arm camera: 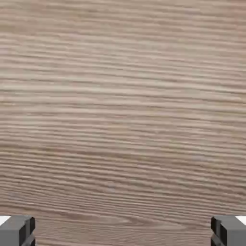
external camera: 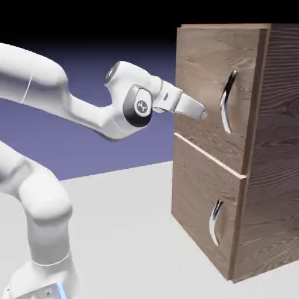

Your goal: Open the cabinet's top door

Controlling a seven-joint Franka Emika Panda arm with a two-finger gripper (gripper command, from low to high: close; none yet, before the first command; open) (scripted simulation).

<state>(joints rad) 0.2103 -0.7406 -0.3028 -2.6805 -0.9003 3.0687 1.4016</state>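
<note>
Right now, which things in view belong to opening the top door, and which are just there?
Part of the job:
- top door, closed
- its long curved handle
- cabinet
- end effector, open, nothing between its fingertips

Just there:
- lower door
- its shorter handle
- pale tabletop

The long curved handle (external camera: 226,106) stands beside the gripper's (external camera: 204,116) tip

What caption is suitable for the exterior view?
White robot arm before the closed brown wood-grain upper door with curved silver handle.
</note>
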